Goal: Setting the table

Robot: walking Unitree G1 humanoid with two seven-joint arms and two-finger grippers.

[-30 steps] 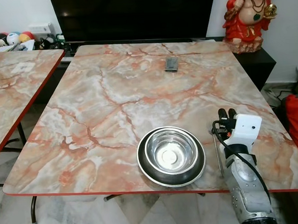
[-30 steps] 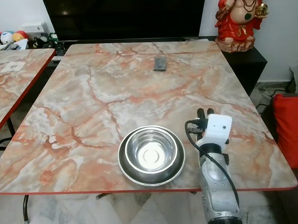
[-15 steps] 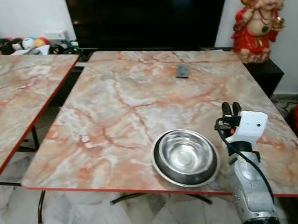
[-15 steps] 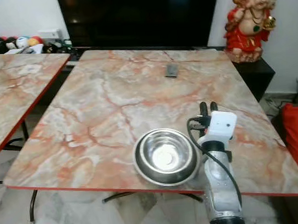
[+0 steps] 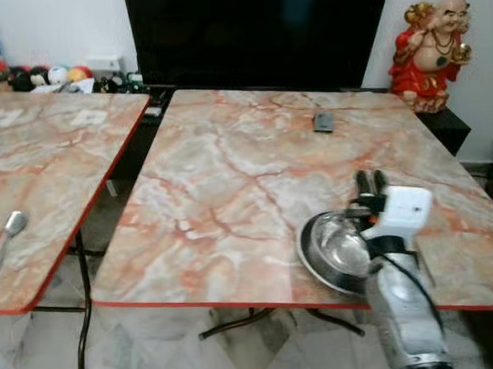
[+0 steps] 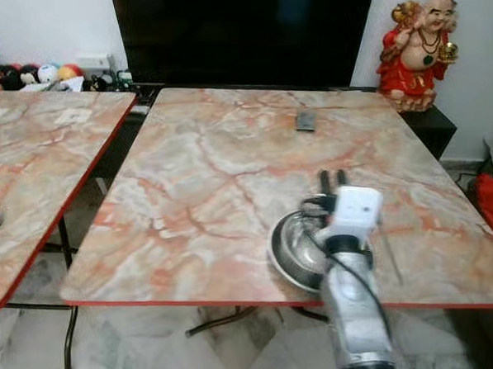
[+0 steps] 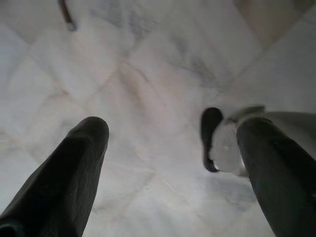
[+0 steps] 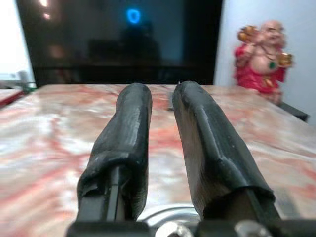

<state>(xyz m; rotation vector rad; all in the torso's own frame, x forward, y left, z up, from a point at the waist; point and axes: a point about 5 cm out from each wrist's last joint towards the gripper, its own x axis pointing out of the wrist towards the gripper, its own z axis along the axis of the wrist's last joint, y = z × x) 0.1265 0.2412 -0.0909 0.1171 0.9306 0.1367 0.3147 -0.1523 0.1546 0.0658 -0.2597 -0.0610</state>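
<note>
Now the head view has swung left; a steel spoon [image 5: 9, 231] appears on the neighbouring marble table [image 5: 55, 161]; right gripper [image 5: 369, 180], fingers nearly closed and empty, hovers over the round steel bowl [image 5: 332, 244]; left gripper [image 7: 168, 163] hangs wide open above floor; likely the spoon is fetched next.

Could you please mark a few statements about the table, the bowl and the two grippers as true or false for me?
1. The steel bowl sits near the front edge of the marble table. True.
2. The right gripper is clamped on a spoon. False: its fingers stand nearly together with nothing between them, above the table by the bowl.
3. A spoon lies on the neighbouring table to the robot's left. True.
4. The left gripper rests on the tabletop. False: it hangs open over the tiled floor.
5. The red statue stands in the middle of the marble table. False: it stands on a dark cabinet beyond the far right corner.
</note>
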